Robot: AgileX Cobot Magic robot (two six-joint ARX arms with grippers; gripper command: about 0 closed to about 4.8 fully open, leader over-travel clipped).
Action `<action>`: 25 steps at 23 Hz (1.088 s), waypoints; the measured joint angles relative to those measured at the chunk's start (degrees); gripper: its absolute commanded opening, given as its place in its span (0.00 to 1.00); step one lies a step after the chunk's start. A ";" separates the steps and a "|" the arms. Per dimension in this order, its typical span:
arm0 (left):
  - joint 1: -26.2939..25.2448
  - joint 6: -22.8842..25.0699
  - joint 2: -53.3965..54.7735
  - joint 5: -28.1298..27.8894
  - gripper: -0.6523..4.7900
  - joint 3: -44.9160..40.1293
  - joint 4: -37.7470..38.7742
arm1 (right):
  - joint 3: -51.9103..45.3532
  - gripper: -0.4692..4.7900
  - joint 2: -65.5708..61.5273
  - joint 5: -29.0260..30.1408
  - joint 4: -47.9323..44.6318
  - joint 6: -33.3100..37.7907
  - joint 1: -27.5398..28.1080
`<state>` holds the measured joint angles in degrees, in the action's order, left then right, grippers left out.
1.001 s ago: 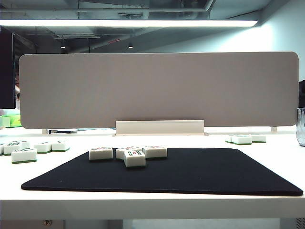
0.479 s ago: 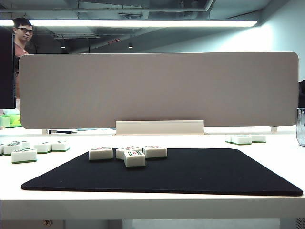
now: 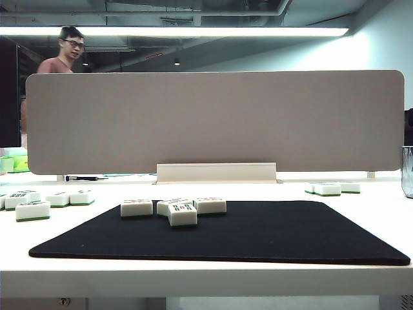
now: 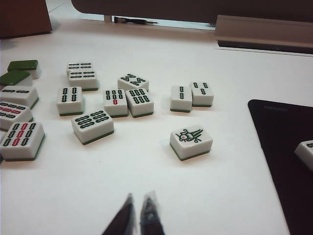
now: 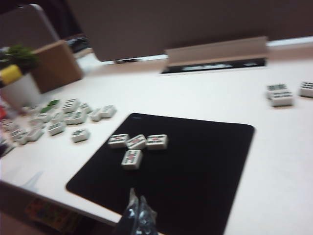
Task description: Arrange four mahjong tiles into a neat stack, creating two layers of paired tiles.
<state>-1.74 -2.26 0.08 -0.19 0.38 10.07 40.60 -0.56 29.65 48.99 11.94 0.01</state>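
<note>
The four mahjong tiles lie flat and single-layered on the far left part of the black mat (image 3: 271, 236). Three form a row (image 3: 137, 207) (image 3: 171, 204) (image 3: 210, 205), and the fourth (image 3: 182, 214) sits in front of the middle one. The right wrist view shows the same group (image 5: 136, 142) (image 5: 131, 159). My right gripper (image 5: 137, 196) is shut and empty, hovering over the mat's near edge, well short of the tiles. My left gripper (image 4: 140, 198) is shut and empty above bare white table, left of the mat (image 4: 283, 147). Neither gripper shows in the exterior view.
Several loose tiles (image 4: 93, 126) (image 3: 32, 210) are scattered on the table left of the mat; the nearest is a bird-marked one (image 4: 190, 142). A few more tiles (image 3: 327, 188) lie at the back right. A grey divider screen (image 3: 216, 123) stands behind. A potted plant (image 5: 19, 88) stands at the far left.
A person behind the divider screen has come into view and walked to the right. The tiles on the mat have not moved.
</note>
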 measured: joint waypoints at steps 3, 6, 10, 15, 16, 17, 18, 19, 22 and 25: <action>0.00 0.00 0.00 0.00 0.17 0.00 0.00 | 2.51 0.09 -0.02 2.73 1.36 0.00 0.00; 0.00 -0.02 0.00 0.02 0.17 0.00 0.02 | 5.29 0.09 -0.04 2.95 6.51 0.00 0.00; 0.00 -1.27 -0.02 0.04 0.17 0.04 0.04 | 6.12 0.09 -0.09 2.99 8.79 0.02 0.00; 0.00 -3.72 0.00 4.76 0.17 3.58 1.51 | 6.10 0.09 -0.09 2.97 9.62 0.02 0.00; 0.00 -3.87 -0.02 5.20 0.17 5.40 1.38 | 6.10 0.09 -0.09 2.97 9.60 0.02 0.00; 0.00 -3.91 0.00 5.42 0.17 6.91 1.42 | 6.10 0.09 -0.09 2.97 9.62 0.02 0.00; 0.00 -4.00 0.04 5.81 0.17 9.03 1.79 | 6.10 0.09 -0.09 2.97 9.64 0.02 0.00; 0.00 -4.00 0.22 6.27 0.17 11.04 2.10 | 6.12 0.09 -0.09 2.97 9.84 0.02 0.00; 0.00 -4.00 4.28 7.39 0.17 17.70 3.23 | 6.12 0.09 -0.09 2.97 10.54 0.02 0.00; 0.00 -3.80 11.54 10.56 0.17 23.76 3.80 | 6.10 0.09 -0.09 2.95 11.37 0.02 0.00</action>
<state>-1.74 -6.07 11.62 10.37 24.14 13.87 46.70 -0.64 32.60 60.36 11.97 0.01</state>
